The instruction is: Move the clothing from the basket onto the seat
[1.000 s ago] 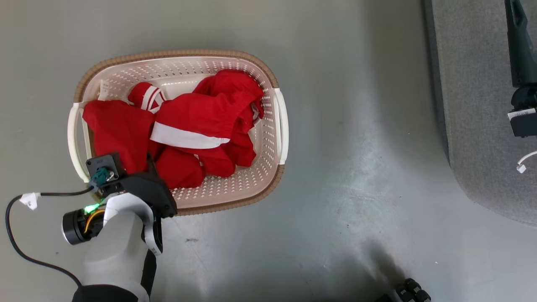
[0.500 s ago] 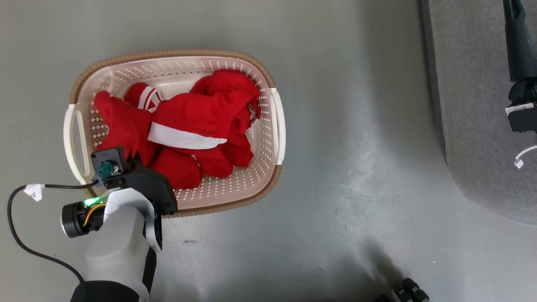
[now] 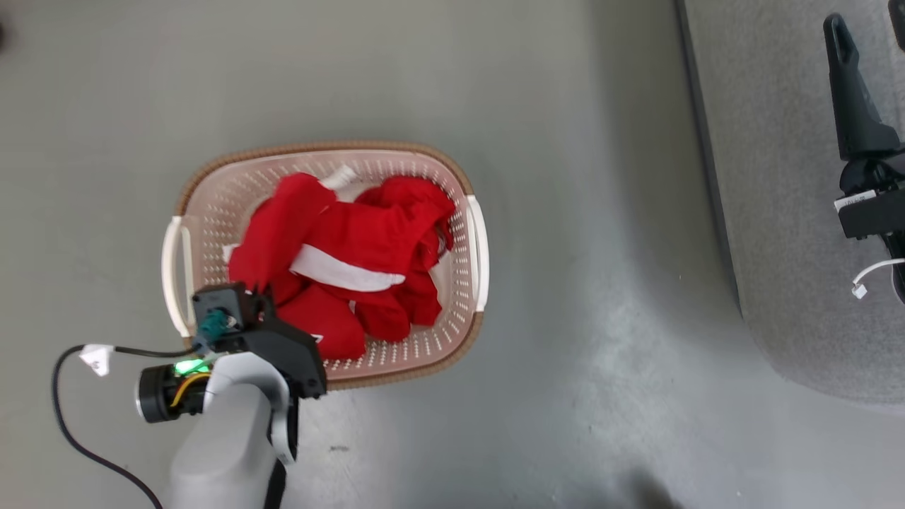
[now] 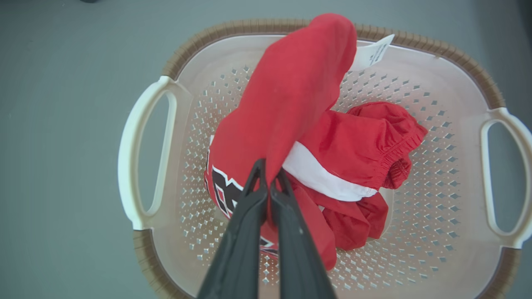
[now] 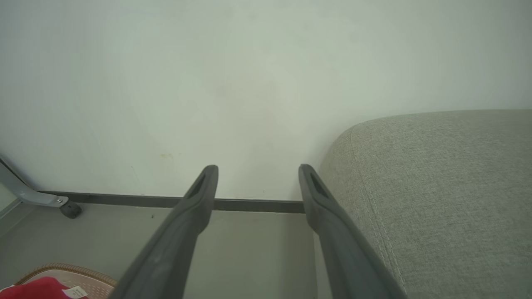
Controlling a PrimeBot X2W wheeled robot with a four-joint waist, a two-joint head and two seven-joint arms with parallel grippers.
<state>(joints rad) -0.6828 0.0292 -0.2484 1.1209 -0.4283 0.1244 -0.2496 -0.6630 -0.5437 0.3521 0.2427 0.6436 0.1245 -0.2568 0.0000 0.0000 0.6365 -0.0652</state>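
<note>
Tightly pinched between the nearly closed fingers of the left gripper (image 4: 269, 176), a fold of the clothing (image 4: 295, 91) rises from the pile in the basket (image 4: 453, 187). A straight, steady raise should free its trailing end before any swing toward the seat (image 3: 778, 212), where the right gripper (image 5: 255, 174) hovers, fingers spread and empty.

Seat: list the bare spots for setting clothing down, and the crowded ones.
The seat is bare between its edge and the right gripper. The floor between basket and seat is bare. Crowded: the basket, piled with clothing.
</note>
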